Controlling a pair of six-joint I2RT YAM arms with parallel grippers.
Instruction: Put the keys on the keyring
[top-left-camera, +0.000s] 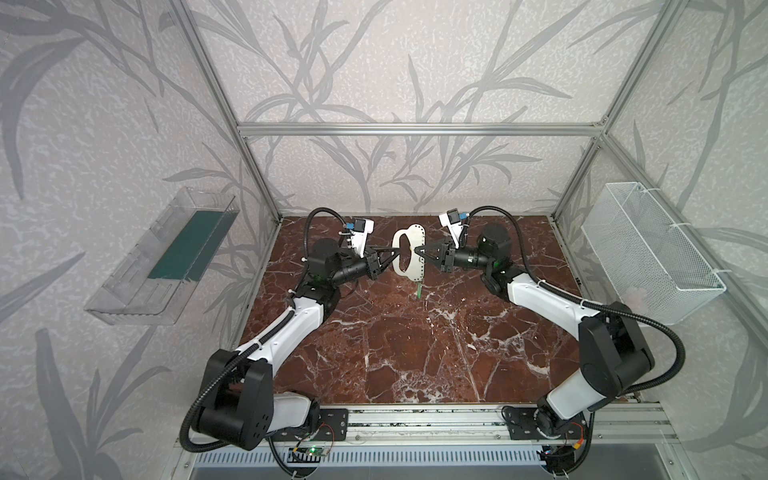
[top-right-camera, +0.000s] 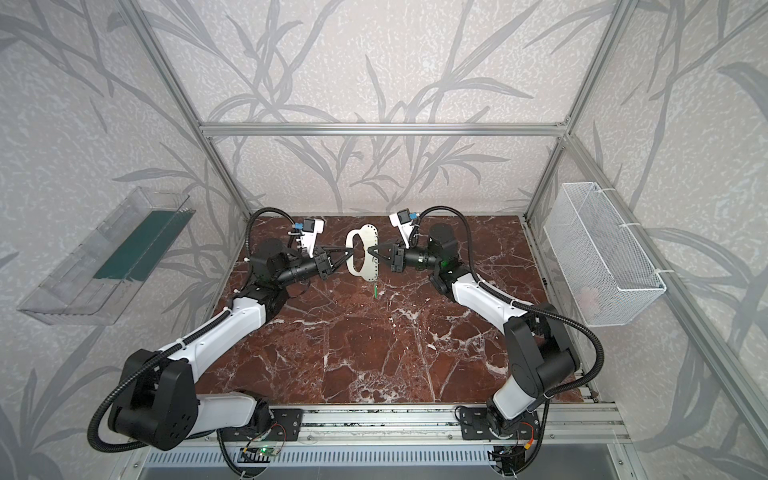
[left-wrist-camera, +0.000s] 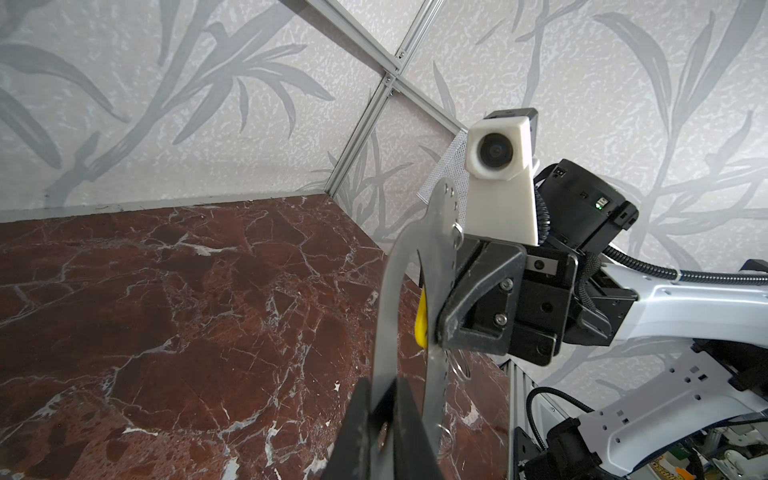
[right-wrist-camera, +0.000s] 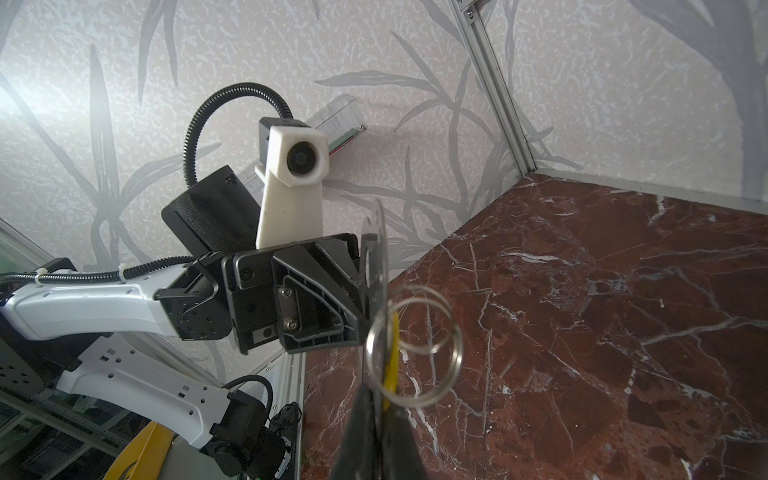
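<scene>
Left pincer (top-left-camera: 397, 250) clamps the keyring (top-left-camera: 418, 266) upright near the worktop's (top-left-camera: 415, 353) far edge, steadying its holes for the right pincer (top-left-camera: 417, 252), pinched tight on the yellow key (left-wrist-camera: 422, 322).

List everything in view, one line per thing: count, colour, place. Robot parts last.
plate: one, pale grey, held between both grippers above the table's far middle
yellow tag: one, yellow, against the plate, in the right gripper
green tag: one, green, below the plate's lower end
rings: at least two, silver, by the yellow tag
tray: one, clear with dark green base, left wall
basket: one, white wire, right wall
table: one, red-brown marble, cell floor
arms: two, white and black, from the front rail
left gripper: one, black, shut on the plate's rim
right gripper: one, black, shut on the yellow tag
</scene>
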